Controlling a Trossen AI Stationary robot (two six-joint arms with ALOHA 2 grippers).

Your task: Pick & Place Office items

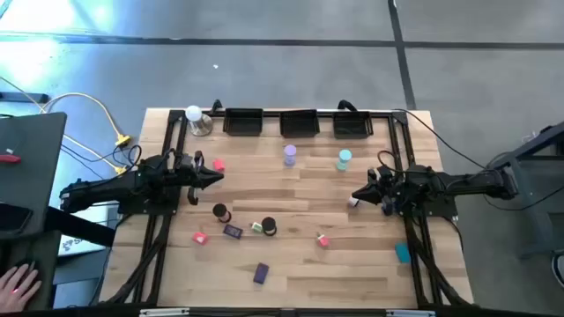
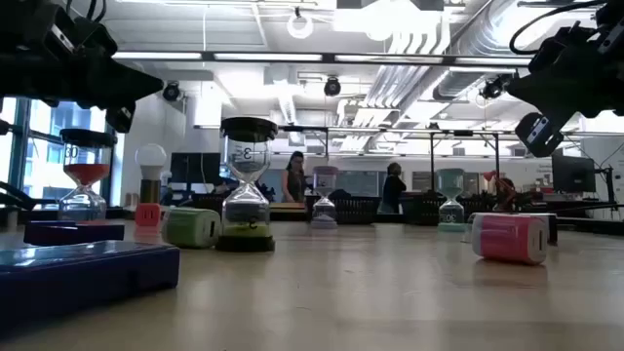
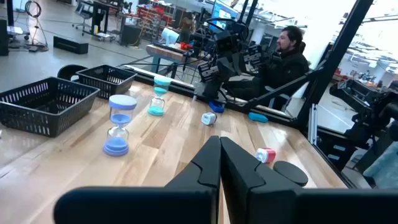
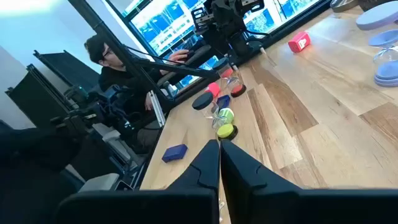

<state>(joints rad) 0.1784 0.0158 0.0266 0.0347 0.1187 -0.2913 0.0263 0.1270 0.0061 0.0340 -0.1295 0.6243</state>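
Pale wooden planks make up the surface, framed by black rails, with three black mesh baskets lined along its far edge and a white bulb on a metal base at the far left corner. Beyond it the low view shows an open workshop with people standing far back.

Taking the middle basket as the landmark: a lilac sand timer stands just in front of it, and a teal sand timer stands to the right of that. Farther toward the near edge lie two black-capped timers and, a green-and-white block touching the second, a purple block between them, and pink blocks and. A pink block sits left of the lilac timer. A blue block lies nearest the front edge, and a teal block lies well to the right, beside the frame rail.

Left tool hangs above the surface, left of the landmark basket and near the pink block by the lilac timer; its fingers are pressed together and hold nothing. Right tool hovers to the right, in front of the teal timer, fingers likewise closed and empty.

A person's hand rests off the surface at the near left.
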